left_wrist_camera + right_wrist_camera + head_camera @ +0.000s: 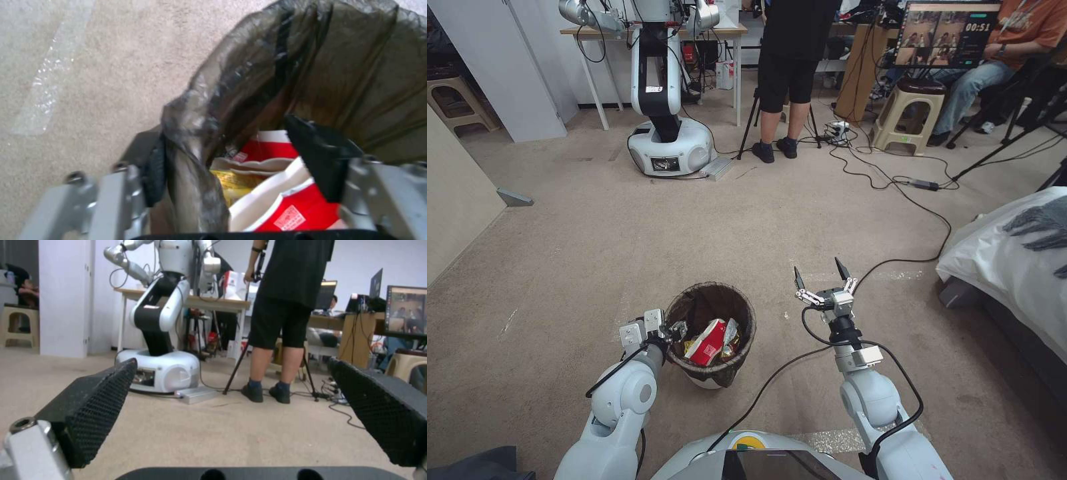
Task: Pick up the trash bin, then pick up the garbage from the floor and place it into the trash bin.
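The trash bin [710,313], a small white bucket lined with a dark bag, stands on the carpet just ahead of my base. Garbage lies inside it: crushed red-and-white paper cups [708,341] [293,206] and a yellow wrapper [231,183]. My left gripper [667,328] [222,133] straddles the bin's near-left rim [191,146]. One finger [153,166] rests outside against the bag and the other [320,150] hangs inside, apart from the wall, so it is open. To the right of the bin, my right gripper [822,272] [231,373] is held over bare carpet, open and holding nothing.
A bed with white covers [1014,260] lies at the right. Black cables [907,200] run across the floor ahead. Another robot [667,133], a table, a standing person [787,80], tripods and stools stand at the far end. A wall [460,193] runs along the left.
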`<state>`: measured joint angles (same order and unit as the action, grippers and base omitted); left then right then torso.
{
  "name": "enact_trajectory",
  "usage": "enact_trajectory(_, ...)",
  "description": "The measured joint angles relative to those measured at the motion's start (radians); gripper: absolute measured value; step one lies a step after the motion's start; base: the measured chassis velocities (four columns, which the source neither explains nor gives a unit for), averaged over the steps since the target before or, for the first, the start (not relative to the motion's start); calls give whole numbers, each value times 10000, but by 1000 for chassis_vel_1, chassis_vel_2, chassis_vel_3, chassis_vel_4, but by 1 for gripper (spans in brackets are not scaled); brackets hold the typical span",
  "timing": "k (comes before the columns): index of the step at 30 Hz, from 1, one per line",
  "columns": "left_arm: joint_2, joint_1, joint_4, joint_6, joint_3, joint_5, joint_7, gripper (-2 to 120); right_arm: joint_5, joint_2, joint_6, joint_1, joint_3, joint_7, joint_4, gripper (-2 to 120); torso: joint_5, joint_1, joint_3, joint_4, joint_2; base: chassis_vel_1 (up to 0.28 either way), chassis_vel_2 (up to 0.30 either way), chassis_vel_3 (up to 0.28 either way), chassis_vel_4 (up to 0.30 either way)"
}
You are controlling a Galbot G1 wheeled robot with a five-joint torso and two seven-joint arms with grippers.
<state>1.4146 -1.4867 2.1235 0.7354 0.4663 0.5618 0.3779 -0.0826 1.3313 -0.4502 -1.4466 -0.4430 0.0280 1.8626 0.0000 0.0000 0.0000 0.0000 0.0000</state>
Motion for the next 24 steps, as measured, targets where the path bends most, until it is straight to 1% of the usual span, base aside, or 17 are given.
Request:
enact_trajectory(1,-10,9,0,0,1,-52,-33,71,0,4,-37,7,1,-3,-14,100,0,0,0,0,0,0,0,0,0)
enact_trajectory(2,-10,9,0,0,1,-52,-33,71,0,4,-37,7,1,-3,-14,100,0,0,0,0,0,0,0,0,0)
enact_trajectory(5,-30,39,78,-148,6,-273,-141,85,35,29,-64,44,0,-127,-15,100,0,0,0,0,0,0,0,0,0)
enact_trajectory(6,-30,39,78,-148,6,-273,-141,85,35,29,-64,44,0,-127,-15,100,0,0,0,0,0,0,0,0,0)
enact_trajectory(9,-50,49,147,-305,22,-417,-202,97,49,39,-64,74,14,-278,22,100,-1,0,0,0,0,0,0,0,0)
enact_trajectory(10,-50,49,147,-305,22,-417,-202,97,49,39,-64,74,14,-278,22,100,-1,0,0,0,0,0,0,0,0)
enact_trajectory(12,-56,0,271,-703,50,-882,-449,99,72,63,-63,77,27,-360,66,100,-1,0,0,0,0,0,0,0,0)
enact_trajectory(13,-56,0,271,-703,50,-882,-449,99,72,63,-63,77,27,-360,66,100,-1,0,0,0,0,0,0,0,0)
enact_trajectory(16,-26,-149,505,-1608,87,-2103,-959,100,189,104,-60,79,31,-502,71,100,-1,0,0,0,0,0,0,0,0)
enact_trajectory(18,-21,-168,524,-1744,92,-2265,-1022,100,204,109,-58,78,31,-525,72,100,-1,0,0,0,0,0,0,0,0)
enact_trajectory(19,-10,-215,550,-2090,106,-2626,-1168,100,233,121,-40,73,31,-585,81,100,0,0,0,0,0,0,0,0,0)
enact_trajectory(20,14,-294,572,-2686,137,-3199,-1390,100,266,149,21,53,30,-696,113,100,1,0,0,1,0,0,0,0,0)
enact_trajectory(21,14,-294,572,-2686,137,-3199,-1390,100,266,149,21,53,30,-696,113,100,1,0,0,1,0,0,0,0,0)
enact_trajectory(22,36,-382,577,-3209,153,-3650,-1541,100,276,185,110,20,35,-868,158,100,0,0,0,0,0,0,0,0,0)
enact_trajectory(23,42,-406,577,-3316,155,-3737,-1568,100,276,189,121,16,35,-889,163,100,0,0,0,0,0,0,0,0,0)
enact_trajectory(24,66,-507,579,-3704,158,-4037,-1652,100,276,222,200,-25,38,-1019,202,100,0,0,0,0,0,0,0,0,0)
